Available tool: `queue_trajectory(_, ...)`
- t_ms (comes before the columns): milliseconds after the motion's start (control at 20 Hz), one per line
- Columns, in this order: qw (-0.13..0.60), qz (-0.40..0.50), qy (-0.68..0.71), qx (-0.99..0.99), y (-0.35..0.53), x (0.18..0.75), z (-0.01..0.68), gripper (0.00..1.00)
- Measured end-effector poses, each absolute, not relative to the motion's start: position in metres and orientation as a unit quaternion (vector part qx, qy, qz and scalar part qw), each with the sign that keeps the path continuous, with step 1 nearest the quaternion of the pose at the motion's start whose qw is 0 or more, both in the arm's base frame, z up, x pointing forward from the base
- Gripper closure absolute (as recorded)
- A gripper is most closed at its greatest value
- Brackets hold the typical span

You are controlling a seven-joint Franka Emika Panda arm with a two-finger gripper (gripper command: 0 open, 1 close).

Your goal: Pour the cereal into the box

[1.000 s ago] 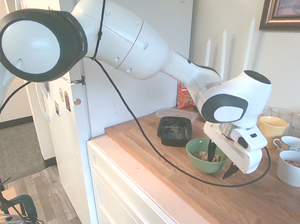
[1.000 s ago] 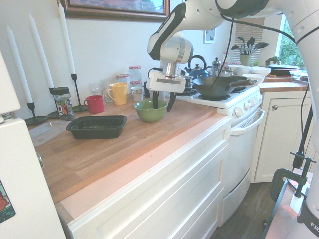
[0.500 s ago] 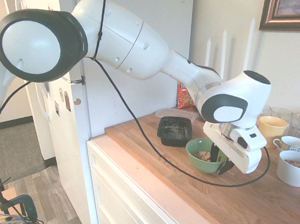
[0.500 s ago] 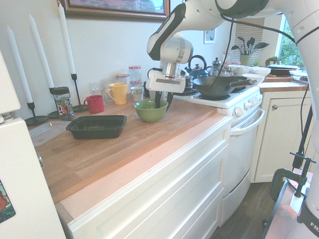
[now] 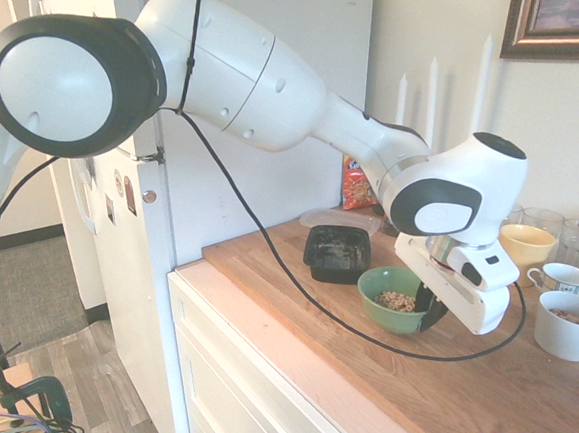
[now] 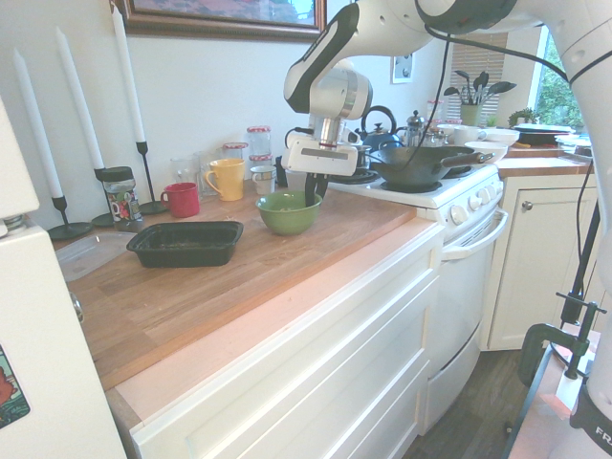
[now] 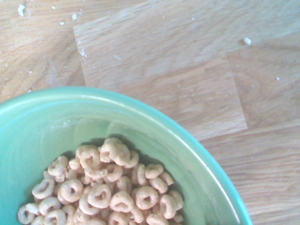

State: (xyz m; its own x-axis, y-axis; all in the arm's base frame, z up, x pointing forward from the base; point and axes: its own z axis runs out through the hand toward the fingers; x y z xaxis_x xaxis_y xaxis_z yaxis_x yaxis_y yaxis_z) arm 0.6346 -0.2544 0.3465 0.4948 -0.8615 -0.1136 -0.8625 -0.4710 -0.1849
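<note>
White two-finger gripper (image 5: 429, 310) was clamped on the rim of the round green ceramic bowl (image 5: 384, 286), one finger inside. Light brown ring-shaped cereal (image 7: 103, 187) sat heaped in the bowl. Black rectangular plastic box (image 6: 186, 243) lay nearer the wooden countertop's (image 6: 287, 268) fridge-side end, apart from the bowl.

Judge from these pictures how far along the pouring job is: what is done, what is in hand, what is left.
Done: the gripper has closed on the rim of the green bowl. In hand: that bowl sits on the counter, the cereal in it. Left: lifting it, carrying it to the black box and tipping the cereal in.
</note>
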Motion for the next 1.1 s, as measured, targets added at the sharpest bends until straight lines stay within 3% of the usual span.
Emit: queue_trajectory(1100, 0.105, -0.017, 0.487, -0.867, -0.244, 0.651, 0.376, 1.00)
